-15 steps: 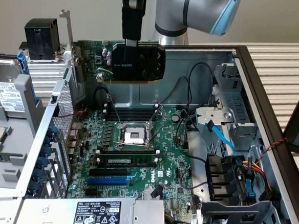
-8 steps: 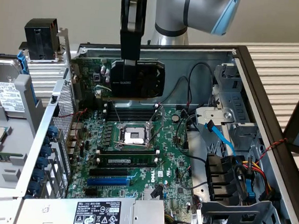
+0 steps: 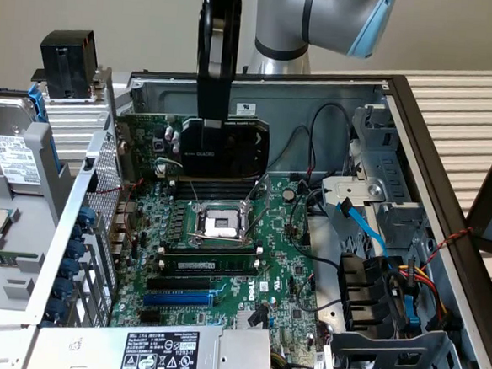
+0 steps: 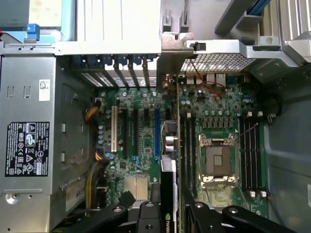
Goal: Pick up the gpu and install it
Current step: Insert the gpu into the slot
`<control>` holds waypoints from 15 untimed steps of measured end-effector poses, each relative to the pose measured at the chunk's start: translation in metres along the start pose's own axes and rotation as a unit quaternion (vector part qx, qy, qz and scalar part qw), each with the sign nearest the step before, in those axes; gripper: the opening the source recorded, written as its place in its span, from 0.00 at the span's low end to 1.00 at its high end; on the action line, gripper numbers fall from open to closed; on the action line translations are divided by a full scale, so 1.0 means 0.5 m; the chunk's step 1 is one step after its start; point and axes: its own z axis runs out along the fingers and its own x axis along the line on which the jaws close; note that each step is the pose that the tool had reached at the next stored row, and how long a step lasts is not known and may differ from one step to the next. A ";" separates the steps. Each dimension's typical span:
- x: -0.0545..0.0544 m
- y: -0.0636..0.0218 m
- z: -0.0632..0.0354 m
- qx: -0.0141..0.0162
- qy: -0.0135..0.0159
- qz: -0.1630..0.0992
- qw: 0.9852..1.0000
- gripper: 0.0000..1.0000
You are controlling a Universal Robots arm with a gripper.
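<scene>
Clearly the end effector is clenched on the gpu, its two dark fingers pinching the card's top edge from above. The gpu is a short card: a matte black, boxy cooler shroud with faint pale lettering, and a green circuit board reaching past it toward the exterior view's left. It hangs upright inside the open computer case, over the middle of the motherboard, between the square metal CPU socket and the blue slot. Whether its lower edge touches the board I cannot tell.

From the wrist, the gpu is seen edge-on as a thin strip running from the end effector to a flat silver bracket next to the perforated metal rear panel. The motherboard is glossy green, crowded with small parts and long black, white and blue slots. A grey sheet-metal power supply carries a black printed label.
</scene>
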 end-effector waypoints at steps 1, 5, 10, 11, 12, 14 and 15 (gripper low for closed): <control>0.000 0.000 0.002 0.000 0.002 0.000 1.000 0.27; -0.001 0.003 0.016 0.000 0.004 0.000 1.000 0.27; -0.001 0.011 0.034 0.000 0.004 0.001 1.000 0.27; -0.001 0.012 0.038 0.000 0.004 0.001 1.000 0.27; -0.001 0.013 0.042 0.000 0.004 0.001 1.000 0.27; -0.001 0.013 0.050 0.000 0.004 0.001 1.000 0.27; -0.001 0.012 0.053 0.000 0.004 0.002 1.000 0.27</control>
